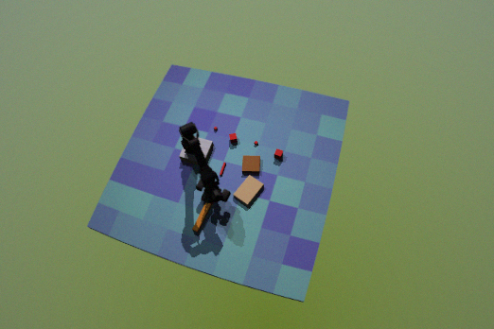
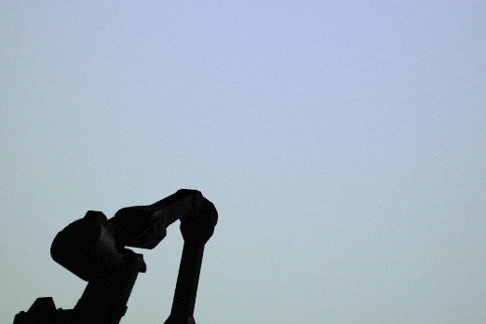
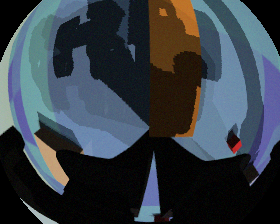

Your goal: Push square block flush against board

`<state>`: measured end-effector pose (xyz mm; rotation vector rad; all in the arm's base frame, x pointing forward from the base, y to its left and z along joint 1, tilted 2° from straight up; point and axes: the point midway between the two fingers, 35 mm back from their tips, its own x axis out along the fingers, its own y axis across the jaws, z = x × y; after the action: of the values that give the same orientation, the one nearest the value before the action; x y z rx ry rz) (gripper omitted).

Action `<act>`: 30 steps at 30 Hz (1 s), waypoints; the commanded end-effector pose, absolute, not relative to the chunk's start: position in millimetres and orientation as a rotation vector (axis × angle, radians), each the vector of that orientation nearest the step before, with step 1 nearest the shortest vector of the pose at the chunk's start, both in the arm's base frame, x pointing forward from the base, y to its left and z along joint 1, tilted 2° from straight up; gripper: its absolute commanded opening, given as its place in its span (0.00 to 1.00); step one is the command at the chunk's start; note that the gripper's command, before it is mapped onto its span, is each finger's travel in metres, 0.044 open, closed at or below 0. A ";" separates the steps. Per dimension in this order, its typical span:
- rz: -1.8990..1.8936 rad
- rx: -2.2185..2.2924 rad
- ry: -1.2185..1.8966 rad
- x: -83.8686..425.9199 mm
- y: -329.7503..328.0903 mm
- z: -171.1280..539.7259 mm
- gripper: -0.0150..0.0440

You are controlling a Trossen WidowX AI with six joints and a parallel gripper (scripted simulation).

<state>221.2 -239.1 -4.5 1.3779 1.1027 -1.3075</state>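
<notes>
So the whole setup sits on a checkered mat (image 1: 303,185) of blue, purple and teal squares, flat, with plain olive-green ground all around it. The exterior view only gets the arm (image 2: 140,238) as a black silhouette against a hazy blue-grey sky.

Everything has blocky, matte, flat-colour shapes. The board (image 1: 202,218) is a narrow orange strip lying near the middle of the mat's near-left edge, its long axis pointing at that edge. The square block (image 1: 249,190) is a pale tan slab, low and flat, sitting around mid-mat, off to the board's right and clearly apart from it, so nothing is flush. Just past it toward the far edge is a darker brown square slab (image 1: 251,164), close to the tan one but whether they touch I can't say. A few little red cubes (image 1: 278,153) and a thin red stick (image 1: 222,169) are scattered toward the far side, and the arm's grey base plate (image 1: 196,150) sits left of centre.

The gripper (image 1: 213,197) is pinched fully closed with nothing in it, hovering right over the board's far end. In the wrist view the board (image 3: 171,63) runs straight ahead of the fingers, partly covered by the arm's shadow.
</notes>
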 end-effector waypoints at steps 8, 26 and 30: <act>-1.312 1.372 1.107 219.6 -241.3 -5.5 0.25; -1.310 1.374 1.109 226.3 -213.6 -4.9 0.25; -1.310 1.375 1.109 227.5 -207.2 -4.9 0.25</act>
<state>227.9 -212.7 -3.7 1.3747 1.1071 -1.3035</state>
